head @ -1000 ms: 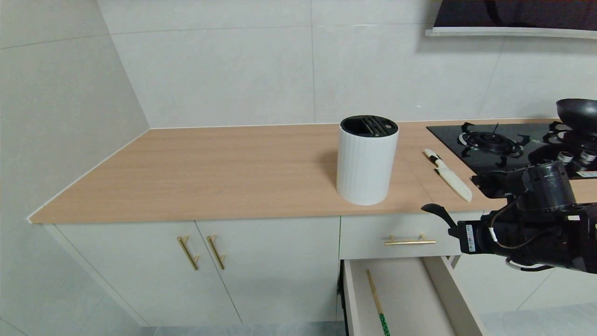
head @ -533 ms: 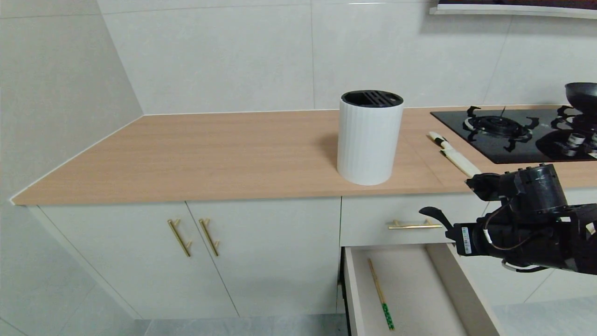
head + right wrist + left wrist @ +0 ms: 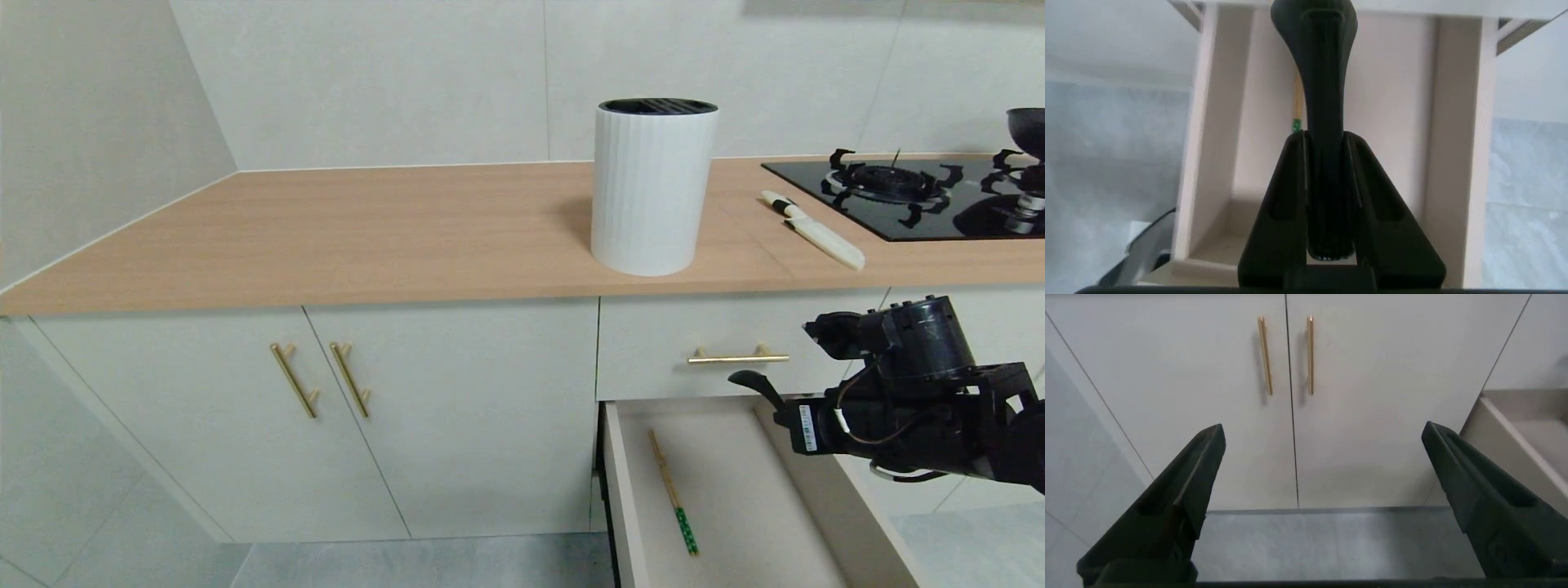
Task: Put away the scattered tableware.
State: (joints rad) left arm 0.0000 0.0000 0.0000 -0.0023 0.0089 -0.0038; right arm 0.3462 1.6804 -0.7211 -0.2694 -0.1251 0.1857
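A cream-handled knife lies on the wooden counter, to the right of a white ribbed holder with a black slotted top. Below, an open drawer holds a chopstick with a green end. My right gripper hovers over the drawer's right side, shut on a long black object. From the right wrist view, the gripper points down into the drawer, with the chopstick beside it. My left gripper is open, low in front of the cupboard doors.
A black gas hob with a dark pot sits at the counter's right end. A shut drawer with a gold handle lies just above the open one. Two cupboard doors with gold handles are to the left.
The head camera has sunk, so the whole picture has shifted upward. My right gripper now sits below the upper drawer's handle, level with the open drawer's rim.
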